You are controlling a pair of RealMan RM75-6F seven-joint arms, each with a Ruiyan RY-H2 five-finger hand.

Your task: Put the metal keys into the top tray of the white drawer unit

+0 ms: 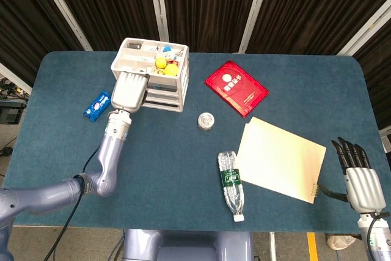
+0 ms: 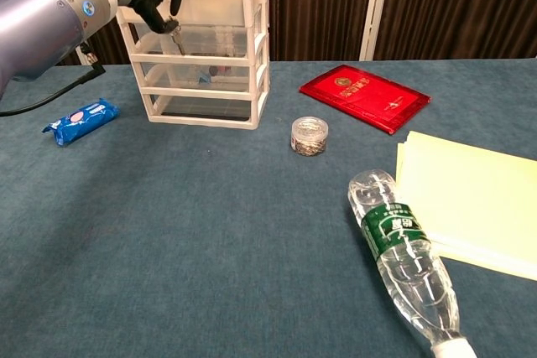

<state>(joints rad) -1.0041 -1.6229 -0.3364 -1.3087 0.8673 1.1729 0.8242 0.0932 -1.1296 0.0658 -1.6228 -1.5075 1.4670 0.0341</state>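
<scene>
On a blue cloth-covered desk (image 1: 183,169) stands one white three-tier plastic drawer unit (image 2: 205,52), and the robot's left hand (image 1: 129,90) hangs at its front left corner, fingers curled around a small set of metal keys (image 2: 177,35) dangling just outside the top tray. Its right hand (image 1: 360,178) rests at the desk's near right edge, fingers straight and holding nothing. Also here: one blue snack packet (image 2: 81,120), one red booklet (image 2: 364,96), one small clear jar (image 2: 309,136), one clear plastic bottle (image 2: 406,262) lying down, and one pale yellow folder (image 1: 281,158).
</scene>
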